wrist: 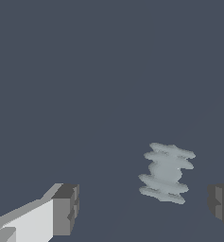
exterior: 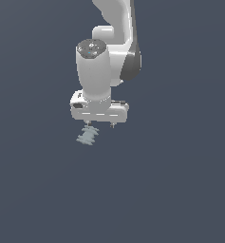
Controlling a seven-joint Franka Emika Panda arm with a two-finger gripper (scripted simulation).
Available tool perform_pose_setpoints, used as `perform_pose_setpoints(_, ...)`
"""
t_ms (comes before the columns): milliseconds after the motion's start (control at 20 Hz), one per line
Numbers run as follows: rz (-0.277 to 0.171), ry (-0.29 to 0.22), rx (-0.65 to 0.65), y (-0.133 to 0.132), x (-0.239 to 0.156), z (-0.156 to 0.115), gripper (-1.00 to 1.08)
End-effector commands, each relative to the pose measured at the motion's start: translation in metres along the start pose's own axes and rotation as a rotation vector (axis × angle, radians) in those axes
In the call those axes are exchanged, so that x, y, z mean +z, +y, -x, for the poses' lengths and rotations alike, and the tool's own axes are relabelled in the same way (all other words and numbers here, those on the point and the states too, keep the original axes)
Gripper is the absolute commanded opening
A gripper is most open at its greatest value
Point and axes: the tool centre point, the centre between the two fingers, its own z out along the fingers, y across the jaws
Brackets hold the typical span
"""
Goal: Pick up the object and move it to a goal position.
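In the exterior view, the object [exterior: 88,135] lies on the dark grey-blue floor [exterior: 180,190], just below the gripper's [exterior: 100,125] finger nearer that view's left. The gripper is spread wide, holding nothing. In the wrist view, the ridged object [wrist: 166,172] sits between the fingers [wrist: 65,210], nearer one of them.

No readable text, labels, brands, numbers or signs are showing in either view. The white robot arm [exterior: 102,71] is carrying no legible marking; small dots on its wrist cap are too small to tell. The object [wrist: 166,173] is showing only plain ridges.
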Motion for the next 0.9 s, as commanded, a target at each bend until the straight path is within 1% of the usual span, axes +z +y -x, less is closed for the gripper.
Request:
perform_pose_setpoints(0, 0.001, -0.001, -0.001, 0.000, -0.001, 0.000, 1.00)
perform_pose_setpoints(200, -0.001, -0.002, 0.008, 0.003, 0.007, 0.002, 1.00)
perform_pose_setpoints(400, -0.003, -0.003, 0.036, 0.014, 0.024, 0.006, 1.00)
perform_pose_setpoints(600, -0.005, -0.006, 0.076, 0.031, 0.049, 0.013, 1.00)
perform_pose_setpoints(850, -0.003, -0.010, 0.146, 0.058, 0.090, 0.030, 1.00)
